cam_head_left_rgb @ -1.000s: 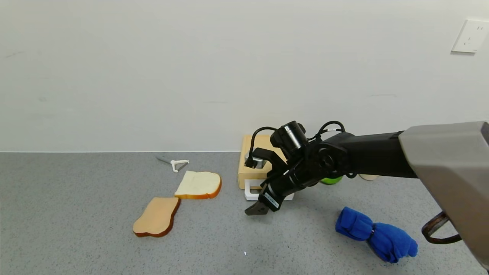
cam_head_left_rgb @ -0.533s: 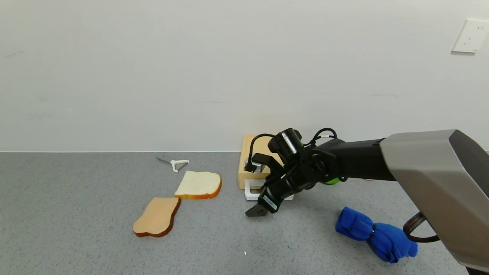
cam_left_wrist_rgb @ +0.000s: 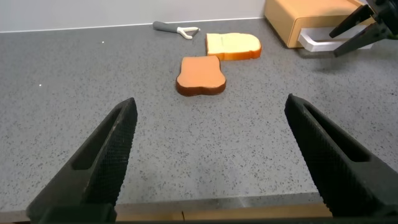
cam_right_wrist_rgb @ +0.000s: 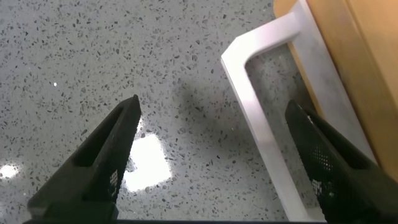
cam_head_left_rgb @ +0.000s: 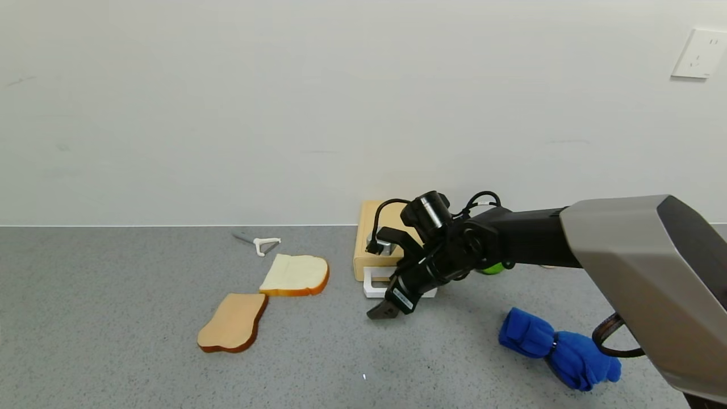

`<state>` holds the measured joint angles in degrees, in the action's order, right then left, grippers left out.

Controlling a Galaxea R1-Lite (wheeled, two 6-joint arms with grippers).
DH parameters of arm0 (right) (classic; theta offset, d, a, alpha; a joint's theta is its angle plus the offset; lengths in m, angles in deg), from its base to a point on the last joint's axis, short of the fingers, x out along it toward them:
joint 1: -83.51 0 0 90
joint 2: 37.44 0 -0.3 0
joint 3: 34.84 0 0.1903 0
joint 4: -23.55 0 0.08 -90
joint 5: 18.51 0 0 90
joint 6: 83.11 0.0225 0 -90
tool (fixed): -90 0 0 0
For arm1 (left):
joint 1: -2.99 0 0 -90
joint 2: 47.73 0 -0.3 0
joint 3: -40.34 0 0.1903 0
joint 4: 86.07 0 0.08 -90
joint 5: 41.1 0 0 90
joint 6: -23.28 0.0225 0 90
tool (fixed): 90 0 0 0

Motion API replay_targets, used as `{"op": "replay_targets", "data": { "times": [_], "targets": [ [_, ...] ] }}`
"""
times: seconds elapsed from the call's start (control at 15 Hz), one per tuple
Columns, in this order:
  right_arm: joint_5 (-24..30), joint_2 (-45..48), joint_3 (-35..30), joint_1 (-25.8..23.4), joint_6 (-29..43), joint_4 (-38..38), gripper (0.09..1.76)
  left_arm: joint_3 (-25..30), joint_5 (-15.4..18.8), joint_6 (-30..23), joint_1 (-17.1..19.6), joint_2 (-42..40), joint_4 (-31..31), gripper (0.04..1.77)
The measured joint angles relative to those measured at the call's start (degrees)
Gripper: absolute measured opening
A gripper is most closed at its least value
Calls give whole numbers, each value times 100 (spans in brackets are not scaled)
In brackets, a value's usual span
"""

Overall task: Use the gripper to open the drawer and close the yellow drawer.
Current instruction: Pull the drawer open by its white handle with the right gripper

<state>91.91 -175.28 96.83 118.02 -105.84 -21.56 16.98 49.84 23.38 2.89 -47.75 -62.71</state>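
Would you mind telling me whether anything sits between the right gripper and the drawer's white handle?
Nothing visible does. The right gripper hangs open just in front of the white handle of the drawer, with the handle's front bar showing between its fingers.

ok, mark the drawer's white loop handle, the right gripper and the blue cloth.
white loop handle (cam_right_wrist_rgb: 261,127), right wrist view, front bar.
right gripper (cam_head_left_rgb: 381,312), head view, fingertips.
blue cloth (cam_head_left_rgb: 559,349), head view, middle fold.

On the table (cam_head_left_rgb: 113,341) lie two bread slices, one pale (cam_head_left_rgb: 295,274) and one brown (cam_head_left_rgb: 233,322), one peeler (cam_head_left_rgb: 258,243), one drawer (cam_head_left_rgb: 372,238), one blue cloth (cam_head_left_rgb: 559,347) and one green object (cam_head_left_rgb: 493,268), mostly hidden.
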Motion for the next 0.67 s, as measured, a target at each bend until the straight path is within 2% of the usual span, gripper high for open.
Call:
{"op": "replay_targets", "data": {
  "times": [0.67],
  "targets": [
    [-46, -201, 208, -37, -50, 17, 171, 0, 0, 0, 0, 0, -5, 172]
  ]
}}
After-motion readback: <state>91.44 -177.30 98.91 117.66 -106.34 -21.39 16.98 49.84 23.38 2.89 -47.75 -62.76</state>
